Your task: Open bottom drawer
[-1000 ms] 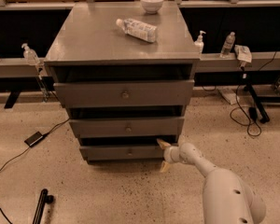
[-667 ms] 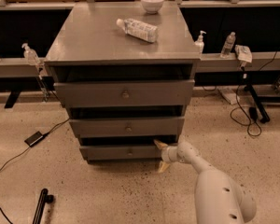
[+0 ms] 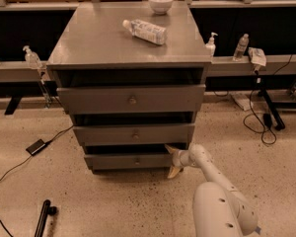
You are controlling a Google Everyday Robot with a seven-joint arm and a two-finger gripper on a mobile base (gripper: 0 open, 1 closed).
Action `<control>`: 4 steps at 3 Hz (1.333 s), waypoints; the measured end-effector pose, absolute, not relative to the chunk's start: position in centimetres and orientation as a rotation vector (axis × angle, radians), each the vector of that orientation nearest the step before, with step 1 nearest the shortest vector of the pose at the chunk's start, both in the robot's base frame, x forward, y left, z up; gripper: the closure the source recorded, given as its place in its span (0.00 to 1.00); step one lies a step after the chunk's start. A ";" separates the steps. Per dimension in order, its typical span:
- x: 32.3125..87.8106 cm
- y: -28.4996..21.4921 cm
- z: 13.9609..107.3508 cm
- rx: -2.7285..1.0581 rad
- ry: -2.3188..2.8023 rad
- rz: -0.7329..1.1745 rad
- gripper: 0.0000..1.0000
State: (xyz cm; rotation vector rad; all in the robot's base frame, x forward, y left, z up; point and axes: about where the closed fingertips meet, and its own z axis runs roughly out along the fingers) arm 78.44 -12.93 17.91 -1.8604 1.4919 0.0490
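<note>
Gripper spread wide at the right end of the bottom drawer

The gripper [image 3: 171, 161] hangs low near the floor, its two pale fingers [image 3: 170, 149] set well apart, one above and one below the right end of the bottom drawer [image 3: 113, 161]. Likely that edge offers a hold for pulling (the small round knob [image 3: 137, 160] sits untouched at mid-panel). The drawer is the lowest in the cabinet [image 3: 89, 43], and looks hardly out. Counted: three grey drawers, one knob each; on top, one lying bottle [image 3: 145, 31] and one white bowl [image 3: 161, 3].

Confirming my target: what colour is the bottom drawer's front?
The bottom drawer is grey, like the cabinet, per the camera view. The tool is at its right end.
</note>
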 end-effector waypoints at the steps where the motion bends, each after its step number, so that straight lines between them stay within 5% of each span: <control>1: 78.8 -13.1 17.6 -1.843 1.498 0.055 0.22; 4: 78.2 -12.6 16.9 -1.812 1.517 0.136 0.99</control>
